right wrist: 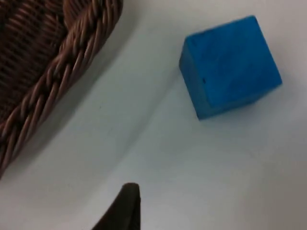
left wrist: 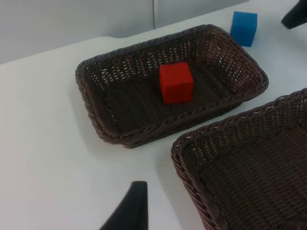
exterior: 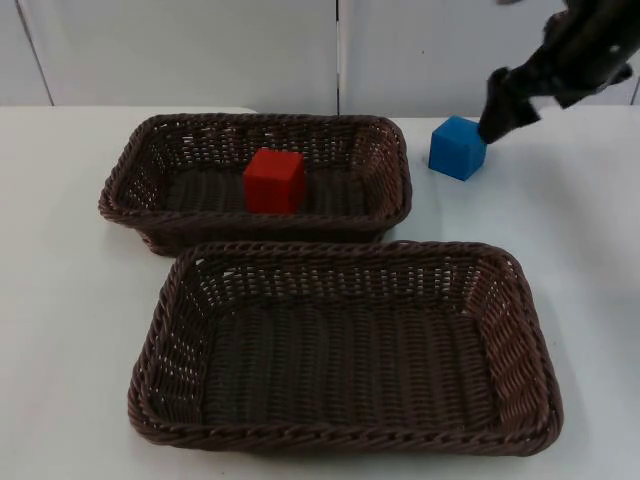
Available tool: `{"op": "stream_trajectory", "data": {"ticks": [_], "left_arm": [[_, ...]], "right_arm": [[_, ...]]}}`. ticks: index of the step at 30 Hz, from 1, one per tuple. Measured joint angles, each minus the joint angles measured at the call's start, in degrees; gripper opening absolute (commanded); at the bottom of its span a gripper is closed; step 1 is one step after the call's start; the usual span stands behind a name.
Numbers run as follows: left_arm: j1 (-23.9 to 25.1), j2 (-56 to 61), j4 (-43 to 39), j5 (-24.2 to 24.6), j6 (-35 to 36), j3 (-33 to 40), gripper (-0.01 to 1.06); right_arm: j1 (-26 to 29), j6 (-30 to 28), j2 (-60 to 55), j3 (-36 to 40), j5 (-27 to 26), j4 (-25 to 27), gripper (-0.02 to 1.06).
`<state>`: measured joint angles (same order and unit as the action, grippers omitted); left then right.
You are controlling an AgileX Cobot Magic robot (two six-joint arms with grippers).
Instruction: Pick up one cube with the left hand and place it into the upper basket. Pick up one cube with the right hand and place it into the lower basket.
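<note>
Top view: right gripper (exterior: 492, 125) hovers just beside the blue cube (exterior: 458, 147) (opening cannot be told), holding nothing. A careless descent could shove it toward the upper basket (exterior: 395, 160).

Brown woven wicker baskets (exterior: 400, 190), matt cubes (exterior: 458, 147)

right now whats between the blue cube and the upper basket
Only bare white table: the blue cube stands apart from the upper basket, seen in the top and right wrist views.

Red cube (exterior: 274, 180) is sitting upright inside the upper basket (exterior: 140, 165). Blue cube (exterior: 458, 147) is resting on the table just beside that basket's right end. Lower basket (exterior: 170, 300) is lying empty.
</note>
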<state>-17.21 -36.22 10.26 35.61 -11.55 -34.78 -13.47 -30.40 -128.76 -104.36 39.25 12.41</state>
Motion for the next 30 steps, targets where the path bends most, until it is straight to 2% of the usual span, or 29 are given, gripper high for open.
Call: {"op": "stream_trajectory", "data": {"ticks": [7,12,16,17,20,26,30], "left_arm": [[0.0,0.0,-0.22,0.0,0.0,0.0,0.99],[0.0,0.0,-0.22,0.0,0.0,0.0,0.99],[0.0,0.0,-0.22,0.0,0.0,0.0,0.99],[0.0,0.0,-0.22,0.0,0.0,0.0,0.99],[0.0,0.0,-0.22,0.0,0.0,0.0,0.99],[0.0,0.0,-0.22,0.0,0.0,0.0,0.99],[0.0,0.0,-0.22,0.0,0.0,0.0,0.99]], "right_arm": [[-0.16,-2.42,-7.26,-5.49,-2.92,-0.13,1.0],[-0.16,-4.13,-10.9,-7.41,-6.51,2.26,1.0],[-0.16,-8.07,-13.25,-8.18,-11.45,7.7,1.0],[-0.16,-8.07,-13.25,-8.18,-11.45,7.7,1.0],[-0.16,-11.09,-14.39,-8.32,-15.78,10.64,1.0],[-0.16,-12.12,-15.83,-8.32,-18.11,12.93,1.0],[-0.16,-15.55,-16.76,-8.32,-18.76,17.4,1.0]]}}
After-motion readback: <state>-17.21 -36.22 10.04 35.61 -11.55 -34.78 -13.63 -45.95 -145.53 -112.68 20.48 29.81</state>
